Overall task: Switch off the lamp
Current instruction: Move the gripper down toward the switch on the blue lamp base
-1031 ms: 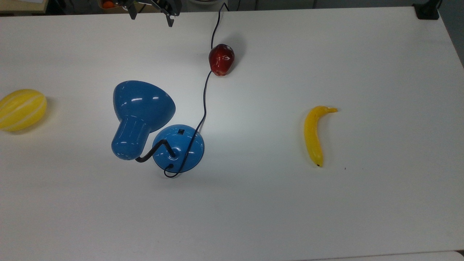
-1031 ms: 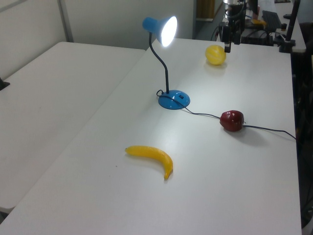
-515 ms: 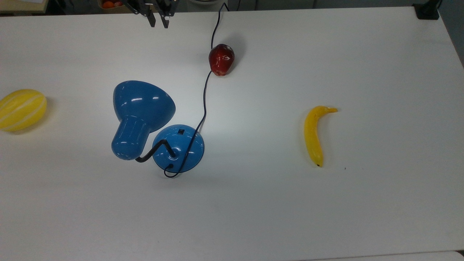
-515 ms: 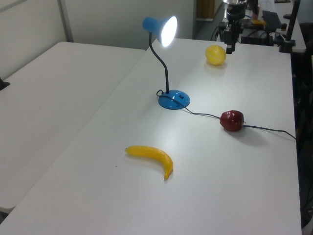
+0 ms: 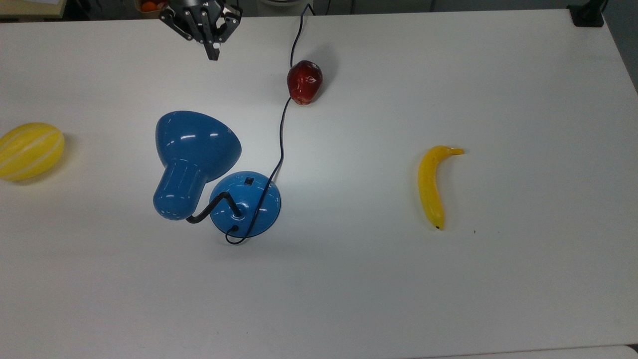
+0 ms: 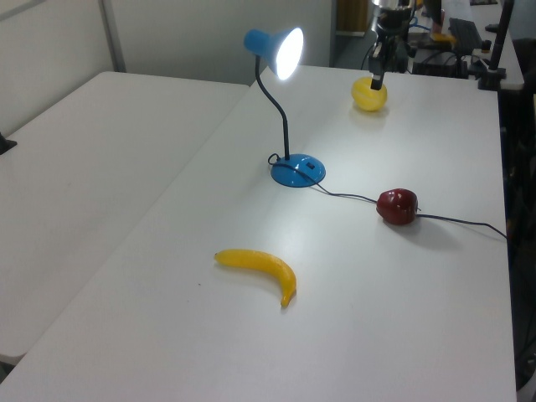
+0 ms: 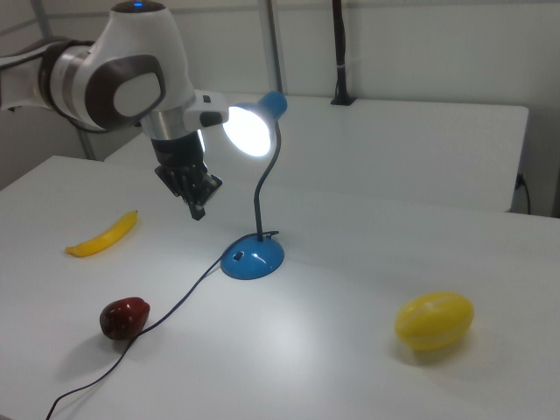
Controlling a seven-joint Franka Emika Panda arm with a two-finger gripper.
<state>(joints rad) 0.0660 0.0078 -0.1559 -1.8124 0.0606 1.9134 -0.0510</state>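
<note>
The blue lamp stands at the table's middle, its shade (image 5: 197,144) over the round base (image 5: 245,203), which carries a small black switch (image 5: 248,181). The bulb glows inside the shade (image 6: 285,52), so the lamp (image 7: 252,131) is lit. My gripper (image 5: 213,53) hangs above the table near the top view's upper edge, well away from the base, its fingers shut together on nothing. In the left view the gripper (image 6: 377,81) hovers in front of a yellow melon. In the right view the gripper (image 7: 199,211) hangs to the left of the lamp base (image 7: 253,259).
The black cord (image 5: 281,144) runs from the base past a red apple (image 5: 304,82) to the table's far edge. A banana (image 5: 431,187) lies at the top view's right and a yellow melon (image 5: 30,150) at its left edge.
The gripper's fingers have closed from wide apart to shut. It has come down and moved toward the lamp in the top view. The lamp stays lit.
</note>
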